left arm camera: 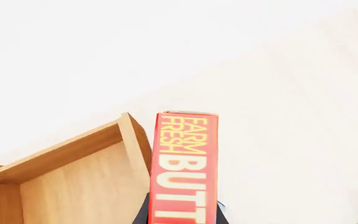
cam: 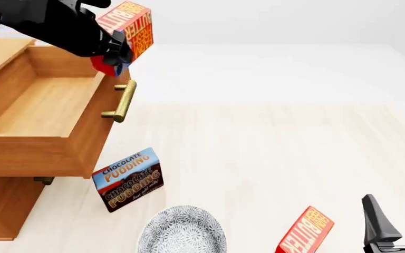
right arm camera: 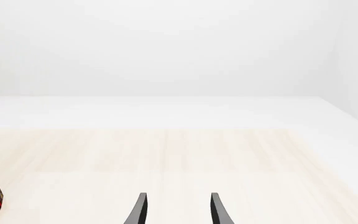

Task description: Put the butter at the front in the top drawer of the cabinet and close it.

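Butter (cam: pixel 127 30) sits clamped in the left gripper (cam: pixel 115 52), just above the pulled-out top drawer (cam: pixel 48 138); right gripper (cam: pixel 399 221) hangs spread, empty.

Pale wooden surface (cam: pixel 273 158), front view. The cabinet (cam: pixel 6 205) stands at 9 o'clock; the pudding box (cam: pixel 127 179) just beside it at 7 o'clock. A patterned plate (cam: pixel 181 232) lies at 6 o'clock, and a second butter box (cam: pixel 305 232) at 5 o'clock.
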`<move>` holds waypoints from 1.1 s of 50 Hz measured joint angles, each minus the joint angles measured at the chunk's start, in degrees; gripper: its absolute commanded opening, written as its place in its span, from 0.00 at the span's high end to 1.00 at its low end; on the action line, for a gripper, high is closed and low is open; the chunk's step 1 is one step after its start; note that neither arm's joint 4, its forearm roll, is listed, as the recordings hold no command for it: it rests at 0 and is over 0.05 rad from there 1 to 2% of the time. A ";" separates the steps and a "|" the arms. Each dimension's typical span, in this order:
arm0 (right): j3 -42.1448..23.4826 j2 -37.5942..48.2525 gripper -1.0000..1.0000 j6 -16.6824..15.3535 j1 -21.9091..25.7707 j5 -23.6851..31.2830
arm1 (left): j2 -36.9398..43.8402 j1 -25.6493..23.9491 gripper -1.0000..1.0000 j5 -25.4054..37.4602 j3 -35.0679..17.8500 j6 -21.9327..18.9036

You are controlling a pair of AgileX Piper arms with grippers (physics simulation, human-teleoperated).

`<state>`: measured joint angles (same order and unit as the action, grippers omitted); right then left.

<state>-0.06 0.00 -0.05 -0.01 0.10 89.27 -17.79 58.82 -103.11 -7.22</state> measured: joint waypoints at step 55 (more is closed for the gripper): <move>0.00 0.00 0.00 0.00 0.00 0.00 | -12.67 19.01 1.00 1.52 12.41 2.15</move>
<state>-0.06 0.00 -0.05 -0.01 0.10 76.60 1.22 60.35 -90.69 -5.07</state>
